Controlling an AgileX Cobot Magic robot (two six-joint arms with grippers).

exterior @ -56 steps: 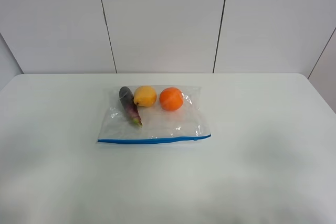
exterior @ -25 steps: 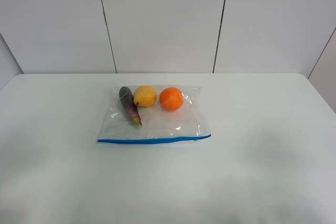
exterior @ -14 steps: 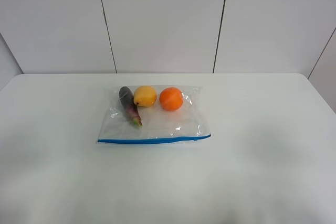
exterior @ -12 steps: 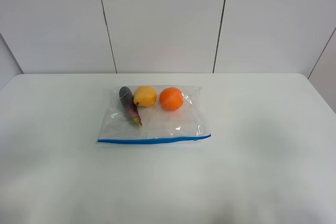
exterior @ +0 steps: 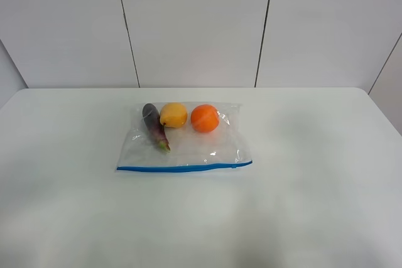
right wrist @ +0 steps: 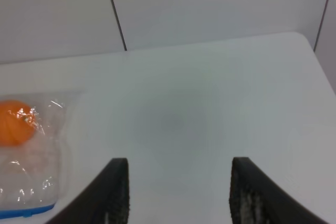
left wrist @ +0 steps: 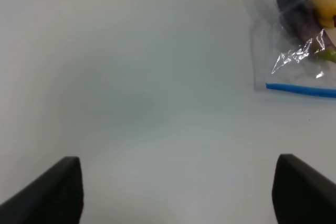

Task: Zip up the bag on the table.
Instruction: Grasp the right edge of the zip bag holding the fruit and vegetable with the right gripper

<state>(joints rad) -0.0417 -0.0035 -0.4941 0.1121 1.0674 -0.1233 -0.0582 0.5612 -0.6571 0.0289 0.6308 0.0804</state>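
Note:
The clear bag (exterior: 185,137) lies flat in the middle of the white table (exterior: 301,174), its blue zipper strip (exterior: 183,167) along the near edge. Inside are a purple eggplant (exterior: 154,125), a yellow fruit (exterior: 174,115) and an orange (exterior: 205,118). No gripper shows in the exterior high view. In the left wrist view my left gripper (left wrist: 178,190) is open over bare table, with the bag's left end (left wrist: 294,51) off to the side. In the right wrist view my right gripper (right wrist: 176,192) is open over bare table, with the bag's right end (right wrist: 29,156) beside it.
A white panelled wall (exterior: 201,23) stands behind the table's far edge. Nothing else stands on the table around the bag.

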